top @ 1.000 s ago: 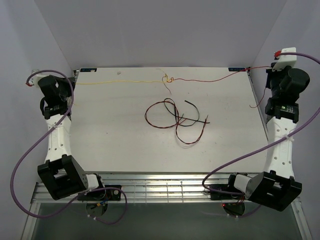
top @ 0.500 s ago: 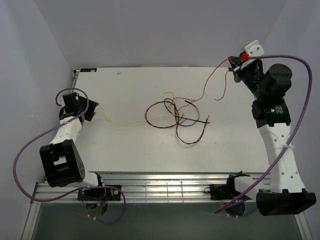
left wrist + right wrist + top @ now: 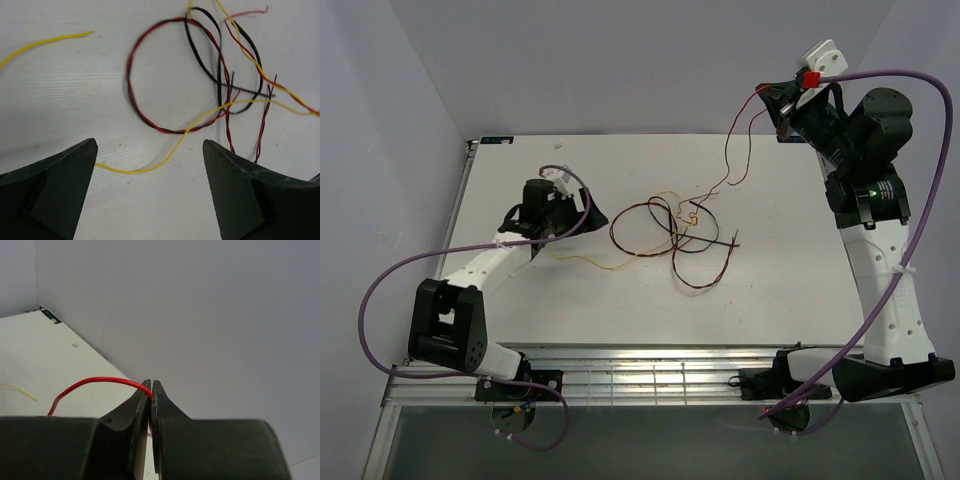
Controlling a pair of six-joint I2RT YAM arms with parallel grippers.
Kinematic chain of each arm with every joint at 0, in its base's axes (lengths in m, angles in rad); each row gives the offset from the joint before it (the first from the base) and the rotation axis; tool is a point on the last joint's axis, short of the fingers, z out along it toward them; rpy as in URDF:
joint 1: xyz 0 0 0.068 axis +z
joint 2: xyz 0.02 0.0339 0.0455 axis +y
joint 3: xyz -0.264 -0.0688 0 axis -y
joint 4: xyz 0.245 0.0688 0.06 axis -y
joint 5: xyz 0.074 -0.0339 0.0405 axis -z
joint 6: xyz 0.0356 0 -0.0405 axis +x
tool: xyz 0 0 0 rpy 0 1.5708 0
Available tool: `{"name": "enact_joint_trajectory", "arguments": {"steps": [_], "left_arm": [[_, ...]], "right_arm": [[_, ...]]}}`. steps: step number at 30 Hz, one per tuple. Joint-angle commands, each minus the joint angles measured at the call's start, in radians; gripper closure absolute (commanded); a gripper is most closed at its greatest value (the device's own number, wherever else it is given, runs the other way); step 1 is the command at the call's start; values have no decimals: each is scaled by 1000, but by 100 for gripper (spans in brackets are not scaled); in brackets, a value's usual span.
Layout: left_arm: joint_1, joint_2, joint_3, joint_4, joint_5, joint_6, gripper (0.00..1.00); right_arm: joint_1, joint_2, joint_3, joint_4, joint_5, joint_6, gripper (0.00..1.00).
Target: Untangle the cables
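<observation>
Thin curly cables [image 3: 672, 232], red, yellow and black, tangled mid-table on white tabletop [image 3: 790, 290].
Left gripper [image 3: 149, 147]: spread wide, low over table just left of tangle, holding nothing, thin yellow wire [image 3: 165, 156] loose beneath. Right gripper [image 3: 151, 385]: pinched together on thin red wire [image 3: 100, 379], high at far right, strand hanging down to tangle.

White bench [image 3: 620, 295], bright yellow wire [image 3: 127, 171], a loop [image 3: 129, 80] of red and black twisted together, a plain black strand [image 3: 199, 59], a plain red wire [image 3: 95, 381]. Left hand [image 3: 149, 143] and right hand [image 3: 151, 386] matte black; arms [image 3: 885, 290] white, purple cables [image 3: 378, 292].
</observation>
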Motion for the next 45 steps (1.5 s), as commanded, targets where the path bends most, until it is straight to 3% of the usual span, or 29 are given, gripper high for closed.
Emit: {"name": "enact_joint_trajectory", "arguments": {"steps": [1,3,9,15,23,31,37,42,45], "left_arm": [[-161,-49,47,70,17,269,2],[-242,-38,68,76,4,357,2],[-370,80,116,246,95,402,2],[-506,219,192,354,-14,421,2],[-540,337,251,457,-123,392,2],[-540,449,309,514,-242,377,12],[-542,483,309,524,-187,392,32],[-542,465,283,515,-247,392,79],[-542,425,248,514,-262,409,98]], "right_arm": [[8,22,93,-32,-48,53,92],[8,33,123,-44,-50,69,92],[9,32,151,-49,-66,108,92],[9,29,172,-46,-36,169,92],[9,30,183,-35,-42,214,92],[9,18,194,-32,-59,237,92],[9,22,221,-40,-19,235,92],[8,44,238,-61,29,211,92],[8,49,226,-63,58,197,92]]}}
